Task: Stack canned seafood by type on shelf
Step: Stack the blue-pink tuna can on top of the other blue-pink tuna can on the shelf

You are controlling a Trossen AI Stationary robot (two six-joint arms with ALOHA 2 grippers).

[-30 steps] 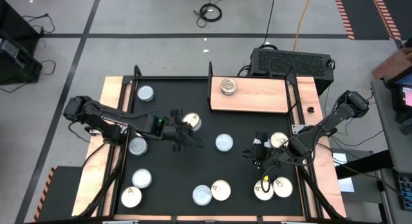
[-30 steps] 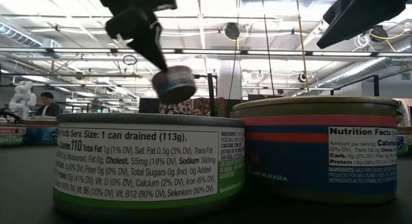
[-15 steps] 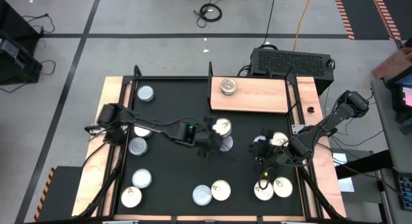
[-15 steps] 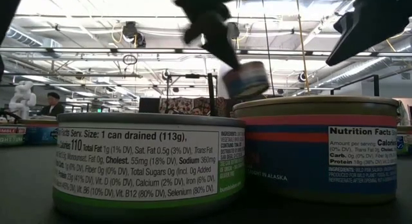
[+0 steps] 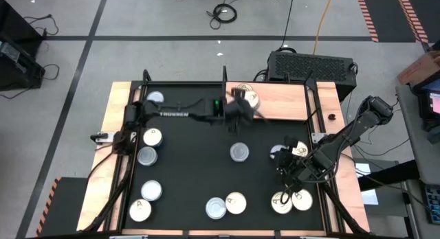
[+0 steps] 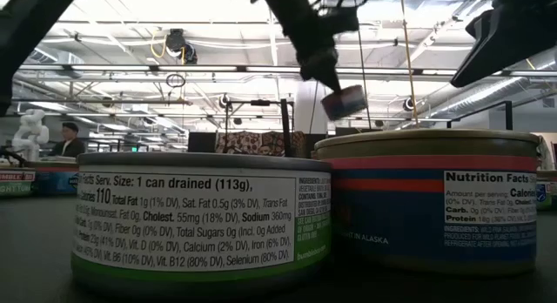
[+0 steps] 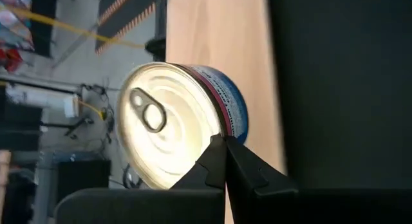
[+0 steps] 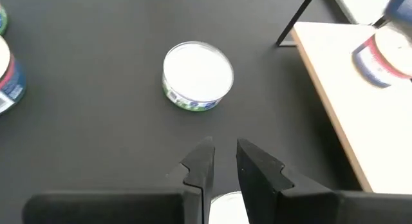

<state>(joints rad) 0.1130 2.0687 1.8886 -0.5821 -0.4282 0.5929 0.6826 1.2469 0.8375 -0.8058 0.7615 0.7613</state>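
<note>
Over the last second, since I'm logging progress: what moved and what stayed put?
The left hand, shut on a gold-lidded tin, swung from mid-table toward the shelf and now holds it above the shelf's near-left corner, by the tin already there. The right hand shifted slightly near the right-side tins. The loose tins on the table did not move.

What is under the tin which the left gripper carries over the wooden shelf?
The left gripper holds a pull-tab tin above the shelf. From above, arm and tin cover that spot, so whether another tin lies beneath cannot be seen.
</note>
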